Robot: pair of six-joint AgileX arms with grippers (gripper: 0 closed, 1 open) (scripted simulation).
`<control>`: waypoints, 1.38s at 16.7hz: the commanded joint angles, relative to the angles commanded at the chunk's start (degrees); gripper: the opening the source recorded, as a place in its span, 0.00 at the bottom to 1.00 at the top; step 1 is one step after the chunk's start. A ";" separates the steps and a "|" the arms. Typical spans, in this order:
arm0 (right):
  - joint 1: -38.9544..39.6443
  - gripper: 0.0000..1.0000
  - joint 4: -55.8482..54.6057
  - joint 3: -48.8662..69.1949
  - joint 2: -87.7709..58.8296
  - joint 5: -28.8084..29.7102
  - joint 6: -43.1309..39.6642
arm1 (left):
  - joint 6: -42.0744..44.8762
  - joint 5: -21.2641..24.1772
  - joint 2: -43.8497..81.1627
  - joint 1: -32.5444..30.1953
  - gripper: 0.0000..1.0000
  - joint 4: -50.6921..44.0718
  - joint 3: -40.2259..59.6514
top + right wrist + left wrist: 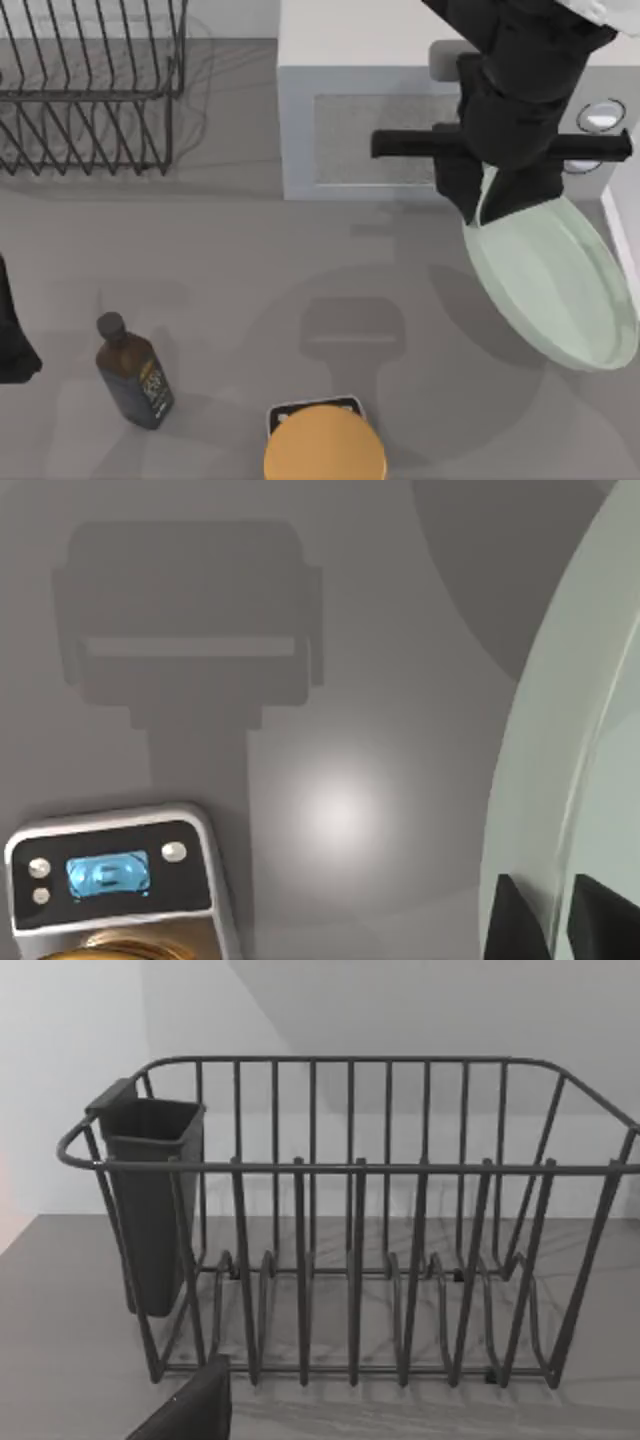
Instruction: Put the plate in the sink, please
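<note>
The large pale mint-green plate [555, 285] hangs tilted above the right side of the table, in front of the microwave. My right gripper [487, 207] is shut on the plate's upper left rim. In the right wrist view the plate [560, 710] curves along one side, and its rim is pinched by the right gripper [558, 920] between two dark fingertips [518, 920]. A thin white strip at the table's right edge, just beyond the plate, is the sink's rim [622, 235]; the basin itself is out of view. My left arm [12, 335] stays parked at the left edge.
A black wire dish rack [90, 90] stands at the back left, and its dark cutlery cup [150, 1200] appears in the left wrist view. The grey microwave [380, 110] is at the back centre. A dark bottle [133, 372] stands front left. An orange disc [325, 448] rests on a scale [110, 875].
</note>
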State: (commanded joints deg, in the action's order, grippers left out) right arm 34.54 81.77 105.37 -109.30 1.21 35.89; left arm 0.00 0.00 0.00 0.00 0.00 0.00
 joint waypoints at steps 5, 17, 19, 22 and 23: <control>-0.57 0.00 14.92 14.63 1.60 -0.03 -0.59 | 0.00 0.00 0.00 0.00 1.00 0.00 0.00; -9.00 0.00 19.56 23.77 -1.75 1.34 -5.01 | 0.00 0.00 0.00 0.00 1.00 0.00 0.00; -14.61 0.00 20.47 28.98 -5.54 1.94 -8.54 | 0.00 0.00 0.00 0.00 1.00 0.00 0.00; -23.37 0.00 20.95 37.77 -13.52 2.48 -15.09 | 0.00 0.00 0.00 0.00 1.00 0.00 0.00; -26.16 0.00 20.97 40.76 -16.57 2.55 -17.51 | 0.00 0.00 0.00 0.00 1.00 0.00 0.00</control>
State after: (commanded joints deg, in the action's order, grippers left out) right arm 8.38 102.74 146.13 -125.86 3.76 18.38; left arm 0.00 0.00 0.00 0.00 0.00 0.00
